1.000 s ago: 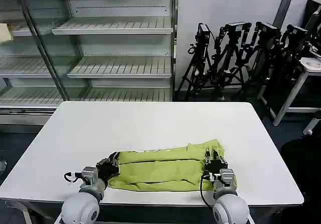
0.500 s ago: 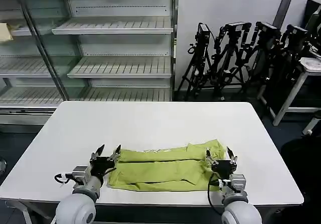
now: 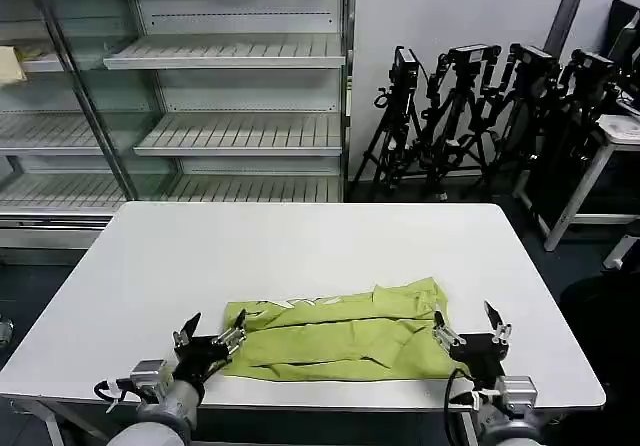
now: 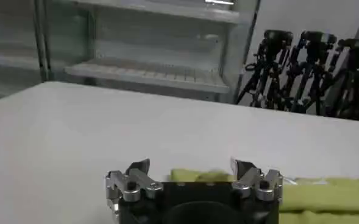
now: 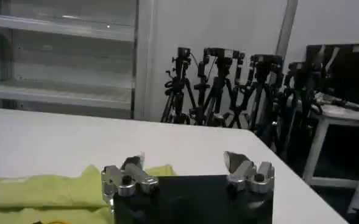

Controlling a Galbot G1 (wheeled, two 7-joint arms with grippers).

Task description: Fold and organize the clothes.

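From the head view, I see the T-shirt (image 3: 335,331) lying folded into a long band near the front edge of the white table (image 3: 300,241). Its long way runs side to side, from one arm to the other. My left gripper (image 3: 208,339) sits just off its left end, fingers spread and holding nothing. My right gripper (image 3: 470,332) sits just off its right end, also spread and holding nothing.

In the left wrist view, the T-shirt (image 4: 325,196) lies just past the open left gripper (image 4: 191,172), off to one side.

In the right wrist view, the T-shirt (image 5: 45,192) lies just ahead of the open right gripper (image 5: 185,165), toward the other arm.

I think both arms are about equally near their own ends.
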